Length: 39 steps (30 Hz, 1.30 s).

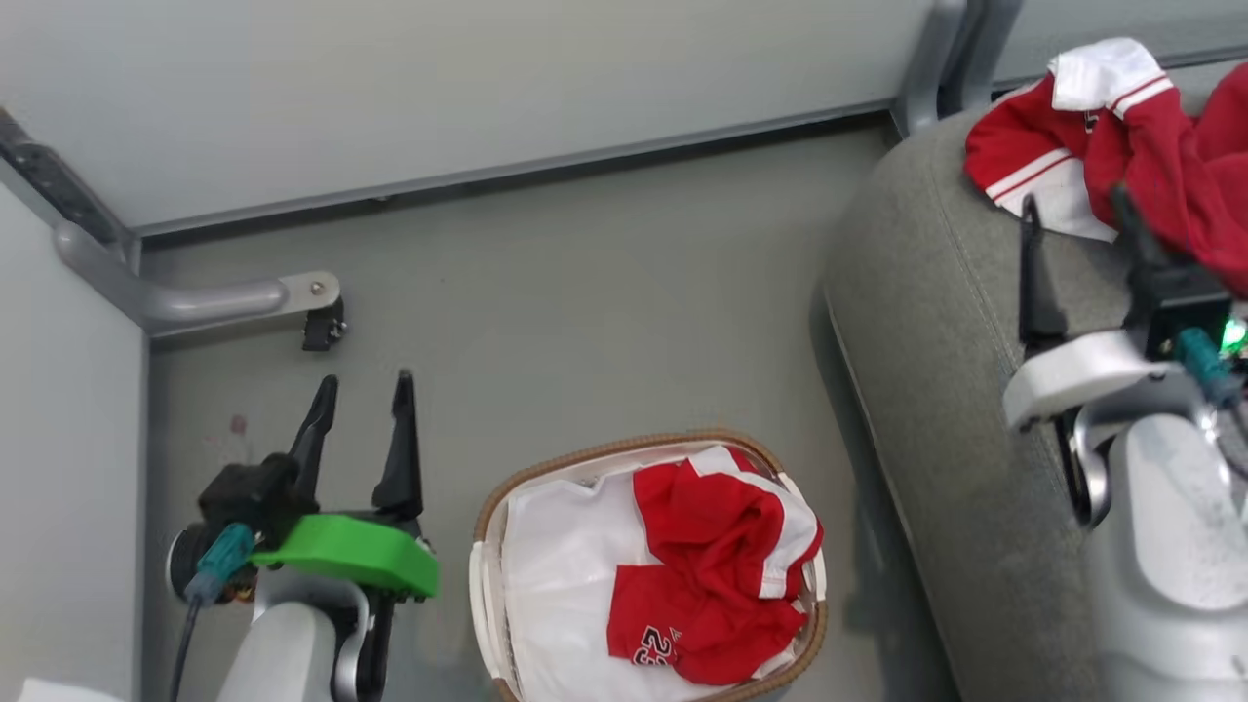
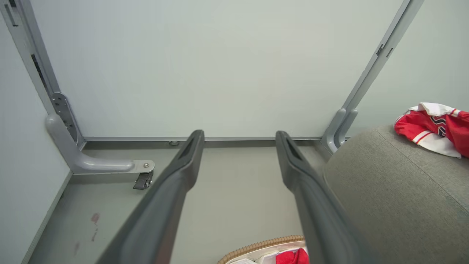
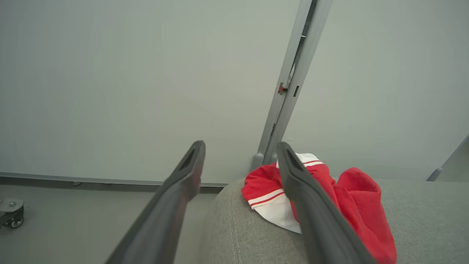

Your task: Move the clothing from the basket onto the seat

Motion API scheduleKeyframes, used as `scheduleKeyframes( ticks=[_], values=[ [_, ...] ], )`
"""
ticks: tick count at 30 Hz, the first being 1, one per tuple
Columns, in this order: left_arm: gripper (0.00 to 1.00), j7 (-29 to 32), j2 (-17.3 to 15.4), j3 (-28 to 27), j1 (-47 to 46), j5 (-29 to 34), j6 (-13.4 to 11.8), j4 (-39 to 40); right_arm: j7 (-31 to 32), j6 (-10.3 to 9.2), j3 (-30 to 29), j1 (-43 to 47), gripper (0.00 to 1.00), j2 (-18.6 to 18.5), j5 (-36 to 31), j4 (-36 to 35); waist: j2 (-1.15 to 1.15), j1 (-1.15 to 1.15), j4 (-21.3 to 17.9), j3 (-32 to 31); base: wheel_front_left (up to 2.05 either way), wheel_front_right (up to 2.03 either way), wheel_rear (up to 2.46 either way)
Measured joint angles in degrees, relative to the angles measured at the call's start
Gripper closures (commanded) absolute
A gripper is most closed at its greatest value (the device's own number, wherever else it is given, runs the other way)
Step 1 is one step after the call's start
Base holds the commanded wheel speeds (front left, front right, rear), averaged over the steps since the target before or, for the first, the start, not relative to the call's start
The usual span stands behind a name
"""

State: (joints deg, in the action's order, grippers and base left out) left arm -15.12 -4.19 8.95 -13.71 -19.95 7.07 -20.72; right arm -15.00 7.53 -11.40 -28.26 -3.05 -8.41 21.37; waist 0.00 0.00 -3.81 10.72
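Note:
The basket point(image 1: 485, 575), white with a brown woven rim, stands on the floor at the bottom centre. Red clothing point(image 1: 707, 570) with white trim and a "23" lies in its right half over the white liner. More red and white clothing point(image 1: 1121, 136) is heaped on the grey seat point(image 1: 926, 322) at the right. My left gripper point(image 1: 363, 390) is open and empty above the floor, left of the basket. Over the seat's edge my right gripper point(image 1: 1077, 210) is open and empty, close beside the heaped clothing point(image 3: 351, 205). The seat point(image 2: 395, 194) and basket rim point(image 2: 263, 245) also show in the left wrist view.
Pale wall panels close off the back and left, with a grey frame foot point(image 1: 234, 297) and a small black caster point(image 1: 325, 330) on the floor. A grey upright post point(image 1: 926, 58) rises behind the seat. Bare grey floor point(image 1: 585, 312) lies between wall, basket and seat.

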Motion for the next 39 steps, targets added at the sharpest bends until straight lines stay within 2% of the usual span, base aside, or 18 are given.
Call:
scheduleKeyframes(
  ticks=[2,7,14,39],
  values=[
    [0.00,-0.01,0.14,-1.64,1.53,0.79,0.00,0.69,0.00,-0.01,1.79,2.31,0.00,0.15,0.57,-0.46,0.00,0.00,0.44,-1.02,0.00,0.00,0.00],
    [0.00,0.00,0.87,-4.82,5.67,1.79,0.01,1.86,0.00,-0.01,7.04,7.83,0.00,0.29,7.86,-0.63,0.00,0.00,1.16,-3.19,0.00,0.00,0.00],
    [0.00,0.00,1.21,-6.32,9.75,1.98,0.03,2.12,0.00,-0.01,8.91,13.78,0.00,0.25,12.95,-1.10,0.00,0.00,1.53,-5.36,0.00,0.00,0.00],
    [0.00,0.00,1.32,-5.21,11.31,0.07,-0.08,2.12,0.00,-0.01,11.28,16.55,0.00,0.26,14.52,-1.34,0.00,0.00,1.36,-6.76,0.00,0.00,0.00]
  ],
)
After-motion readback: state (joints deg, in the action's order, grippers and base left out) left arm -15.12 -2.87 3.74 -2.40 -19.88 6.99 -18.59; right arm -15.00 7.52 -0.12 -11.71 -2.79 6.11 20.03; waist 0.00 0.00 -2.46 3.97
